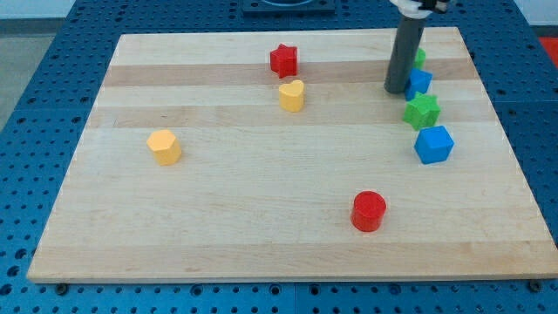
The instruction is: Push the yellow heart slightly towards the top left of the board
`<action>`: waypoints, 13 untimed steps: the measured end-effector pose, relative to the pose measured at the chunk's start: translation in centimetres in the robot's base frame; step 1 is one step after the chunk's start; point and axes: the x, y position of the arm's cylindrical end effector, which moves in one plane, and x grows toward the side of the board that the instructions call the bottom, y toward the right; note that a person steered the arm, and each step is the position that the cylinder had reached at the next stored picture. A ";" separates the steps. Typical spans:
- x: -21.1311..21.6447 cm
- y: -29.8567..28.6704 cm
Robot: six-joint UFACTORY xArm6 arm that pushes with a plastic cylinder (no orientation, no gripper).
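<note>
Pale wooden planks make up the surface (261, 218), a board resting on a blue perforated bench. The task's thing, the small yellow heart-shaped block (292, 95), sits in the upper middle of the board, just below and a touch to the view's right of the red star-shaped block (283, 60); the two are near but apart.

Taking the yellow heart as the landmark: my tip (397, 90) is well to its right, at about the same height in the view, planted on the wood. This rig carries no jaws, only the straight dark rod, so there is nothing to stand apart or together. Right of the tip, and so farther still from the heart, runs a column of blocks: a green one (420, 58) mostly hidden behind the rod, a small blue block (420, 84) just beside the tip, a green star-shaped block (422, 111) and a blue cube-like block (433, 145). A yellow hexagonal block (164, 146) lies well to the heart's lower left, and a red cylinder (368, 211) well below and to its right.

The heart looks light, rigid and ready to slide on smooth wood, and likely to spin if struck off-centre. I judge contact belongs on its lower right side, in line with its middle, with a short stroke, since the red star stands close above.
</note>
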 end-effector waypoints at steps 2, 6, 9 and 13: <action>0.0 -1.2; 3.7 -3.9; 7.7 -7.1; 1.4 -19.4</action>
